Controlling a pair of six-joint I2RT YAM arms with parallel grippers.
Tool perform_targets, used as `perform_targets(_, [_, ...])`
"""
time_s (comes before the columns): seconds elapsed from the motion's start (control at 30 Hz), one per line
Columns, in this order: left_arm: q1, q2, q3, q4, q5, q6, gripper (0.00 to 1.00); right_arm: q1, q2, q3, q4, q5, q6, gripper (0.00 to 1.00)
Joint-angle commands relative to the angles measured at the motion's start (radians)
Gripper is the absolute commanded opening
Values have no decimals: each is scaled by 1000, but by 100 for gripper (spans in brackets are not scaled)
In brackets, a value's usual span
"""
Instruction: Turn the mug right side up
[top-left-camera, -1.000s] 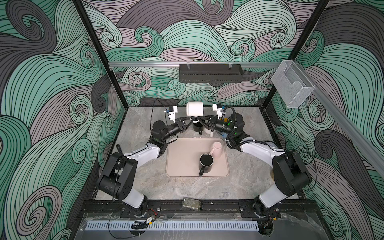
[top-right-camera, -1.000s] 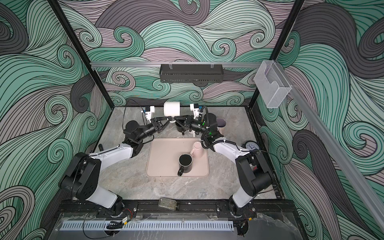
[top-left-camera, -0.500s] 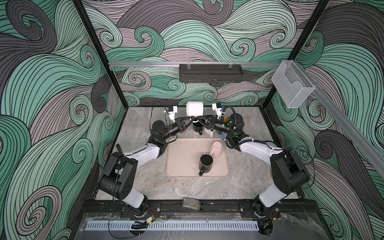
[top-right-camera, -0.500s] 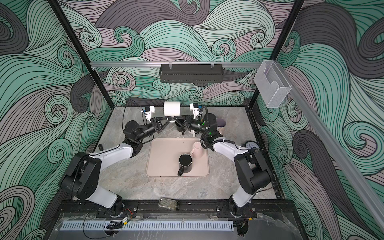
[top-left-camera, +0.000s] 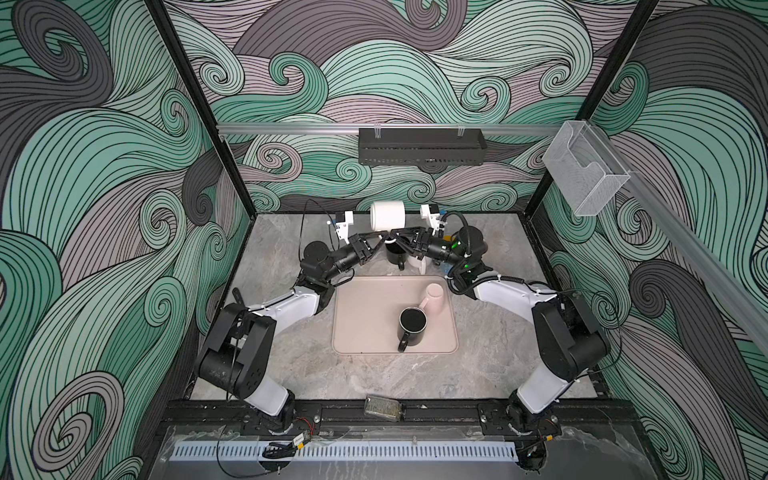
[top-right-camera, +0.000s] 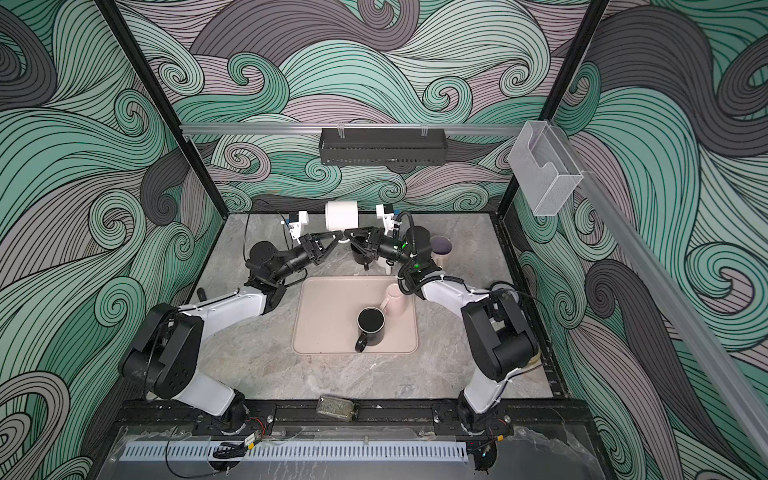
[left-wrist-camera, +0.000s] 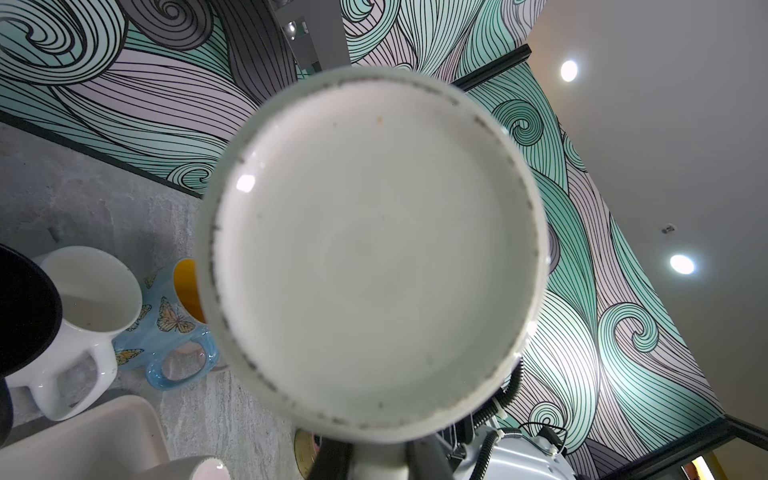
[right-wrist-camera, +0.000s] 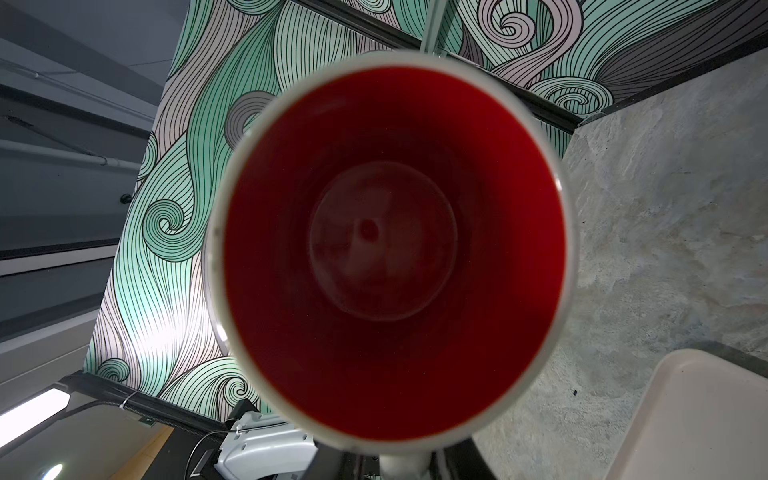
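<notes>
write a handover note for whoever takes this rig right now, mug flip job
Grippers: left gripper shut on the white mug at its handle. The right gripper has its tips at the same handle; gripping or loose cannot be told.
Mug: in the air over the back of the table, lying on its side, base toward the left arm, red inside toward the right arm.
Done: lifted and tipped level.
Left: turn it mouth up, set it down, let go.
</notes>
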Motion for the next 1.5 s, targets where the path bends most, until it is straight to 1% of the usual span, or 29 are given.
perform_targets(0.0, [-24,11,19,37,64,12,0,5,-8,69,126,33,20,25])
perform_targets(0.3, [-42,14,27,31,84,18,0,6,25,97,127,53,37,25])
perform_targets(0.43, [-44,0,22,-5,89,46,0,8,37,108,107,59,36,18])
perform_targets(0.5, [-44,-4,20,-20,93,57,0,8,42,110,105,62,35,4])
perform_targets(0.53, [-44,-5,19,-28,93,61,0,8,46,112,104,61,36,0])
perform_targets(0.63, [-43,-15,15,-68,85,86,0,8,49,119,100,62,34,0])
perform_targets(0.67, [-43,-25,17,-110,80,107,4,8,50,122,96,59,30,0])
perform_targets(0.7, [-42,-36,21,-158,75,137,26,8,49,123,93,59,25,0])
perform_targets(0.73, [-42,-54,27,-235,56,185,50,7,45,126,83,60,15,0])
perform_targets(0.77, [-42,-87,35,-355,9,225,73,8,41,130,61,59,2,0])
perform_targets(0.8, [-39,-118,43,-490,-43,267,82,8,36,136,36,55,-14,0])
perform_targets(0.83, [-40,-177,47,-612,-101,339,95,8,32,145,6,48,-33,0])
perform_targets(0.87, [-40,-220,52,-721,-165,405,99,8,26,154,-26,44,-51,0])
perform_targets(0.9, [-40,-259,55,-810,-230,443,99,8,19,163,-68,41,-74,0])
perform_targets(0.93, [-39,-299,57,-910,-333,458,99,7,12,174,-125,42,-103,0])
perform_targets(0.97, [-38,-333,57,-983,-413,478,99,9,5,183,-179,46,-133,0])
perform_targets(1.03, [-33,-383,62,-1092,-541,523,99,12,-5,207,-291,58,-187,0])
perform_targets(1.07, [-31,-411,68,-1160,-600,537,99,15,-10,220,-365,71,-220,0])
perform_targets(1.13, [-27,-449,70,-1234,-656,577,99,26,-22,245,-487,103,-295,0])
perform_targets(1.2, [-26,-472,75,-1283,-658,628,99,45,-37,274,-622,162,-390,0])
perform_targets(1.27, [-24,-487,78,-1311,-602,688,99,82,-42,352,-858,263,-536,0])
perform_targets(1.3, [-24,-495,74,-1317,-586,701,99,102,-42,386,-937,318,-592,0])
perform_targets(1.37, [-25,-514,52,-1294,-566,722,99,156,-34,459,-1099,485,-709,0])
perform_targets(1.43, [-26,-528,19,-1234,-536,762,99,205,-2,553,-1236,648,-787,0])
perform_targets(1.47, [-26,-532,14,-1231,-534,762,99,226,19,597,-1300,718,-805,0])
